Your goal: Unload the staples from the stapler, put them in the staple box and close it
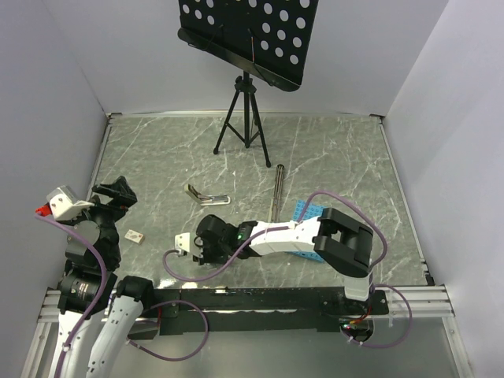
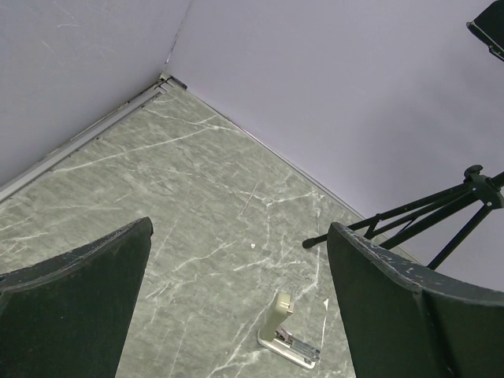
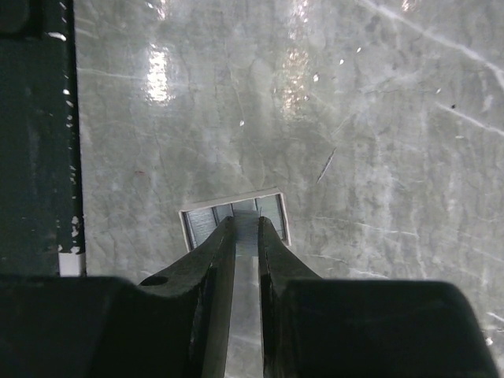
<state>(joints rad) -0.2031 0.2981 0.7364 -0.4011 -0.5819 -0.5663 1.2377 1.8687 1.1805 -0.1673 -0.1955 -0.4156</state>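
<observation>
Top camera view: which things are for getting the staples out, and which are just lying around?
For the job: the stapler, lying open; the staples, pinched in the right gripper.
Just lying about: the dark metal bar; the blue tray; the black tripod stand.

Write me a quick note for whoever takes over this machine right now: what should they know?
The left claw is open and empty, raised left of the stapler.
The right claw is shut on a small silvery strip, apparently staples, low near the table's front edge.
The stapler lies open, apart from both claws.
Done: one strip seems out.
Left: set it down, then check the stapler for more; I cannot tell from here.
A small pale piece lies by the left arm, unclear what.
</observation>
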